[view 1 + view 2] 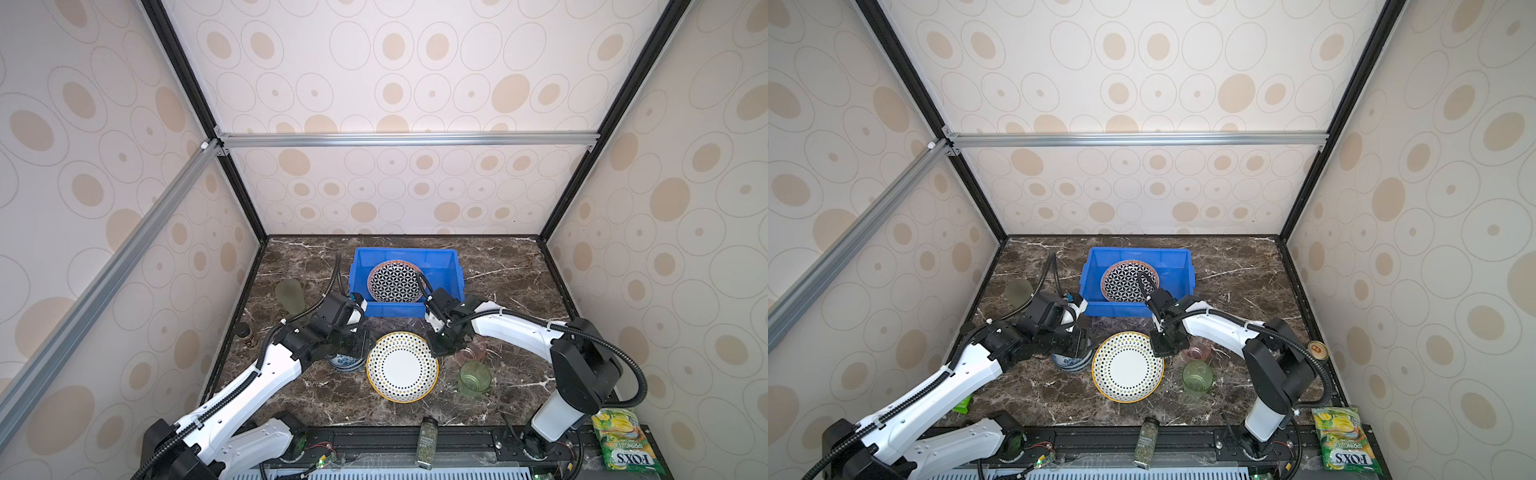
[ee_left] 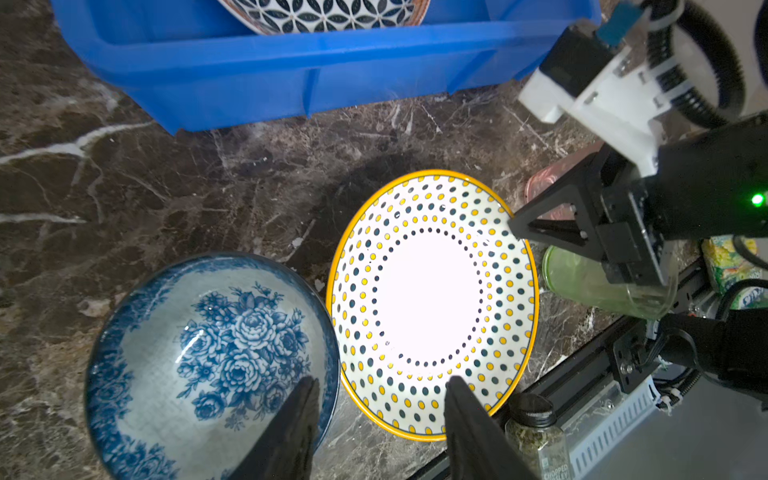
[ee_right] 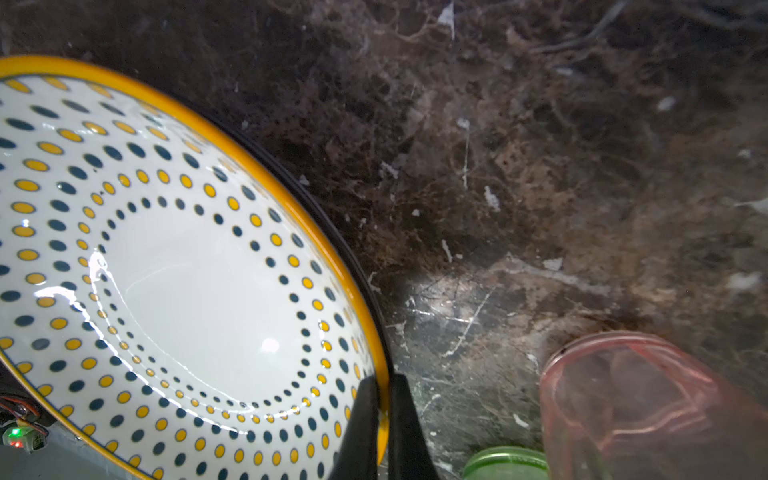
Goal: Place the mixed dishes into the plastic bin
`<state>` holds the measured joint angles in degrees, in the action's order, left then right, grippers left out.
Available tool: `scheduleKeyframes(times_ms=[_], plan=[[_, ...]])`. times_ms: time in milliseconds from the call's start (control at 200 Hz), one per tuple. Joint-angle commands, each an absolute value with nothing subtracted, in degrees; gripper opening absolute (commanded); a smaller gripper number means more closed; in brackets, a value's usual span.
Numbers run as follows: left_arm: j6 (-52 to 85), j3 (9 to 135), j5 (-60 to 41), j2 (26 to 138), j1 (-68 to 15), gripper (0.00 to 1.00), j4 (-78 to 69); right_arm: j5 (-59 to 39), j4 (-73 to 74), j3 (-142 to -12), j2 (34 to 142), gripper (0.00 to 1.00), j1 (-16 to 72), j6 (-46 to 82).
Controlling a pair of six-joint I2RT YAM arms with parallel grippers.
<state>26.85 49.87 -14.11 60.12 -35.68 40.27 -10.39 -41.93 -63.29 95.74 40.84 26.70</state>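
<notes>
Left side first: the blue-white floral bowl (image 1: 345,365) sits on the desk (image 1: 511,266) at 9 o'clock of the dotted plate (image 1: 402,368), just beside it. The left claw (image 2: 380,382) hovers above them with its jaws spread. In the left wrist view one finger hangs over the bowl's inside near the rim and the other over the plate's edge. Neither pinches anything, so it is open and empty.

In the middle, the plastic bin (image 1: 442,266) stands at 12 o'clock of the dotted plate, near the back of the desk. The black-white geometric plate (image 1: 395,282) already lies inside it, leaning a little on the bin's left wall. That is the only dish seen stowed.

Further right, the right claw (image 3: 383,379) is clamped on the dotted plate's yellow rim at about 2 o'clock. One finger is on the dotted face and the other is outside the edge. The plate seems to rest on the desk, though I cannot tell whether that edge has begun to lift.

At 3 o'clock of the plate stand the pink cup (image 1: 471,351) and, nearer the front, the green cup (image 1: 473,379), both untouched.

By my reckoning the job is early: one dish is in and a second is gripped. The bowl and both cups are still to go. The spice jar (image 1: 428,442) and snack packet (image 1: 627,442) at 6 and 4 o'clock stay out.
</notes>
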Motion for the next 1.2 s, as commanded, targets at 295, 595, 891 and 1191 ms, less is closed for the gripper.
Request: scheduleKeyframes(times_ms=[295, 595, 891, 1191], plan=[[31.3, 46.2, -13.6, 61.6, -42.8, 0.48, 45.0, -10.8, -39.7, -63.1, 102.7, 0.00, 41.8, 27.0], [35.8, 42.4, -13.1, 64.3, -46.8, 0.46, 41.5, -7.5, -41.7, -63.9, 102.1, 0.00, 41.8, 26.1], [39.7, 39.7, -11.1, 66.3, -48.2, 0.47, 36.7, -7.1, -42.2, -64.1, 101.8, 0.00, 41.8, 25.5], [42.4, 38.1, -11.2, 68.0, -48.7, 0.47, 31.3, -5.8, -43.3, -63.7, 100.3, 0.00, 41.8, 25.1]])
